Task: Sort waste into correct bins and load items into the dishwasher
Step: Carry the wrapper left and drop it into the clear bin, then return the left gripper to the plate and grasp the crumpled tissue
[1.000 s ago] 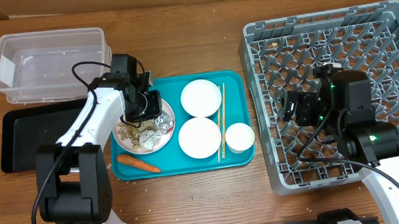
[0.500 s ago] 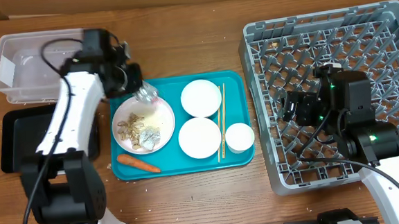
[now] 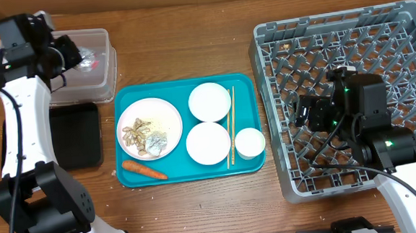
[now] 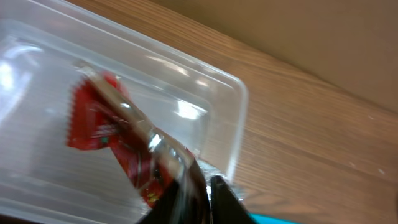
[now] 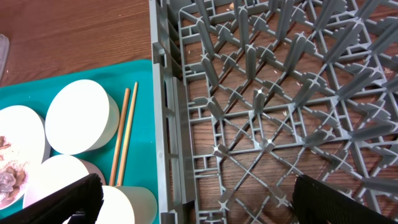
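Note:
My left gripper is opening to release a crumpled red and silver foil wrapper over the clear plastic tub; the wrapper hangs above the tub's floor. The round white plate on the teal tray holds beige food scraps and a silver foil wrapper. The orange carrot lies below it. Two bowls, the small white cup and the chopsticks share the tray. My right gripper is open over the grey dish rack.
The black tray lies in front of the clear tub, left of the teal serving tray. The dish rack's left wall stands close to the tray's right edge. Bare wooden table lies between the tub and the rack.
My left gripper lifted the red and silver wrapper off the plate and carried it back and left to above the clear tub. The right arm has not moved.

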You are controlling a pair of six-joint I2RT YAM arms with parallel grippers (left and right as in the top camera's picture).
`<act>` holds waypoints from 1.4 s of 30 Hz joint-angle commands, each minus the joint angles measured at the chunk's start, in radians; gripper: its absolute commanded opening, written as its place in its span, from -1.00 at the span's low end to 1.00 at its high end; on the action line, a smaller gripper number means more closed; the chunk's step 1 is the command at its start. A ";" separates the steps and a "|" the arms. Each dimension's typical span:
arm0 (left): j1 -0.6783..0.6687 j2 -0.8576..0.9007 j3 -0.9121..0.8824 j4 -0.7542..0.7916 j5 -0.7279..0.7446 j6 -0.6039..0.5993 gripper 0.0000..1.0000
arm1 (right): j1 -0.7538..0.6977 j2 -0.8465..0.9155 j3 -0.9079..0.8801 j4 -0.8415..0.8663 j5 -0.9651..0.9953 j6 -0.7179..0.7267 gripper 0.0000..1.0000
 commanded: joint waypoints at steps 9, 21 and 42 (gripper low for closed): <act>0.000 -0.011 0.020 -0.019 0.021 0.016 -0.12 | -0.003 -0.006 0.024 0.003 -0.010 0.005 1.00; -0.220 -0.011 0.019 -0.428 0.095 0.064 0.04 | -0.003 -0.006 0.024 0.004 -0.010 0.005 1.00; -0.529 -0.011 -0.329 -0.502 -0.142 -0.052 0.11 | -0.003 -0.006 0.024 -0.011 -0.009 0.005 1.00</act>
